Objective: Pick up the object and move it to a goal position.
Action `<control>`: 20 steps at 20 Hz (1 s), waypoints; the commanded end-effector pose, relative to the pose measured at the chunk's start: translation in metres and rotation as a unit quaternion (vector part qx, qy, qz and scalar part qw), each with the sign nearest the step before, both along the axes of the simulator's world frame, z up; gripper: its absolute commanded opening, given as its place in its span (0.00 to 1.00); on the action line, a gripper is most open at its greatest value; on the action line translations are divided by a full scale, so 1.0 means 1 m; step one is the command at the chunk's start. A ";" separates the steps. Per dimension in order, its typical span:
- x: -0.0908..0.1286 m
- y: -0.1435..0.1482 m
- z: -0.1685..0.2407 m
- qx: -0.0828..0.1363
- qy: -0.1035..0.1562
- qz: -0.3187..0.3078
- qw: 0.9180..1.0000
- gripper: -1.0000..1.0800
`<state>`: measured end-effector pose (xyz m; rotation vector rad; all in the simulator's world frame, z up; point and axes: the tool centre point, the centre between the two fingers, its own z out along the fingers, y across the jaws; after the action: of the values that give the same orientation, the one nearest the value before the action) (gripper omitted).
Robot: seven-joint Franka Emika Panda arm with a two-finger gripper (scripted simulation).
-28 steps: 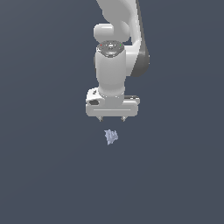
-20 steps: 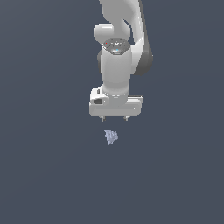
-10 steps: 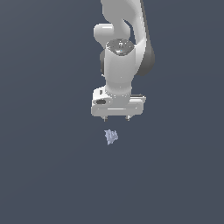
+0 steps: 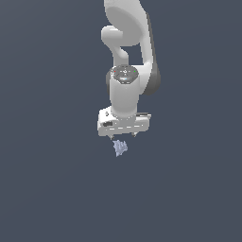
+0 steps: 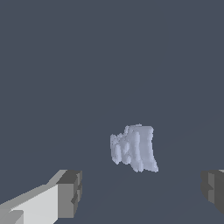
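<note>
The gripper (image 4: 122, 136) hangs right above the object (image 4: 121, 148); its fingers (image 5: 70, 194) are spread wide, not yet around the lump, nothing pinched yet.

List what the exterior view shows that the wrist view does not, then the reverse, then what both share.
Only the exterior view shows the white arm and the whole gripper hanging just above the object. Only the wrist view shows the object's ridged, jagged surface up close and both fingertips standing wide apart with the object not yet between them. Both show the pale lavender-blue object, the open gripper and the plain dark ground.
</note>
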<state>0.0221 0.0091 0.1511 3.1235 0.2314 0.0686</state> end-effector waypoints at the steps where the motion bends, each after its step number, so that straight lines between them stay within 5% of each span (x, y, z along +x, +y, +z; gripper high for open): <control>1: 0.000 -0.004 -0.020 0.000 0.008 0.019 1.000 0.96; 20: -0.004 -0.012 -0.077 0.001 0.022 0.055 0.998 0.96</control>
<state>0.0191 -0.0026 0.0809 3.1153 0.4022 0.0021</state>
